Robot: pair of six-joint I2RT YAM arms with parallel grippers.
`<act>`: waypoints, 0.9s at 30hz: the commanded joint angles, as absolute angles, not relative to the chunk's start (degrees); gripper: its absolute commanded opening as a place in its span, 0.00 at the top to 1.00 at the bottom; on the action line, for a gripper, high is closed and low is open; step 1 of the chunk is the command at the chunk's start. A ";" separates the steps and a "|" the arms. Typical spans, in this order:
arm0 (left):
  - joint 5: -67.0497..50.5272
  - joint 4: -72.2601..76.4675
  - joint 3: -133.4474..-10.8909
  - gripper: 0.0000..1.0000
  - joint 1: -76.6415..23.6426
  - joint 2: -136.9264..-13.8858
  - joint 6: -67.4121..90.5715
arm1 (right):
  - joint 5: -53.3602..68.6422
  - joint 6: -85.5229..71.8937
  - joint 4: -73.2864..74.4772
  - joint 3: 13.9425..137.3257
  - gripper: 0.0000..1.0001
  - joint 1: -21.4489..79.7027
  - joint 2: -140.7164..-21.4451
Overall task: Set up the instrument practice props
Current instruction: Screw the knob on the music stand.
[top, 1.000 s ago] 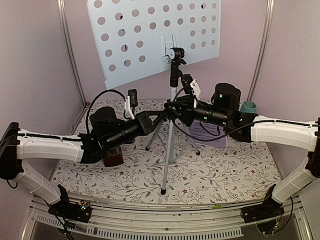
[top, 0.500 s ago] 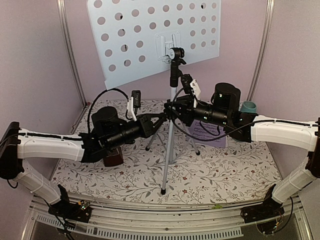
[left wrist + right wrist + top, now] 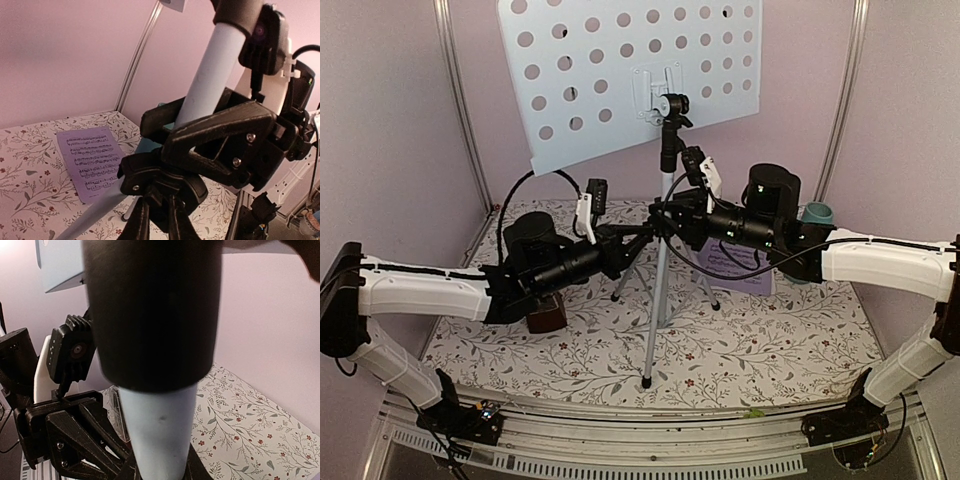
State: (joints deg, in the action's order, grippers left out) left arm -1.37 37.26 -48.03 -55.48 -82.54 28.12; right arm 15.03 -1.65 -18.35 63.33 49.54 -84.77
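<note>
The music stand stands mid-table, its pale-blue perforated desk [image 3: 620,70] tilted on a silver pole [image 3: 661,270] with tripod legs. My right gripper [image 3: 666,213] is shut on the pole [image 3: 160,430] from the right, just above the black leg hub [image 3: 165,182]. Its black fingers [image 3: 220,135] clamp the pole front and back. My left gripper [image 3: 640,234] comes in from the left. Its fingers [image 3: 142,220] are shut on the underside of the hub. A lilac sheet-music page [image 3: 740,268] lies flat behind the right arm. The dark-red-brown metronome [image 3: 548,313] sits under the left arm.
A teal cup [image 3: 817,213] stands at the back right, next to the right arm's elbow. Pink walls close in on three sides, with metal corner posts [image 3: 460,100]. The flowered table cloth [image 3: 760,350] ends at a rail along the near edge.
My left gripper has stayed at the tripod hub and narrowed its jaws. The stand's desk has shifted up slightly. The right gripper has kept its hold.
</note>
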 commanded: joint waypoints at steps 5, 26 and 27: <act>-2.40 50.53 -44.56 0.98 -57.37 -87.18 -2.17 | 16.60 -2.72 -6.20 61.69 1.00 50.80 -88.56; 7.22 52.14 -41.59 0.95 -60.31 -91.59 -55.69 | 17.02 -2.55 -3.99 62.84 1.00 50.80 -89.57; 7.54 52.46 -41.43 0.94 -60.33 -91.54 -57.15 | 17.02 -2.55 -3.92 63.04 1.00 50.81 -89.76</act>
State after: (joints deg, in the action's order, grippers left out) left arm 7.07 56.51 -43.53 -58.65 -88.88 -43.68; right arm 13.69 -1.48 -15.86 64.53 49.43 -84.88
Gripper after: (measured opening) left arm 0.105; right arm 0.174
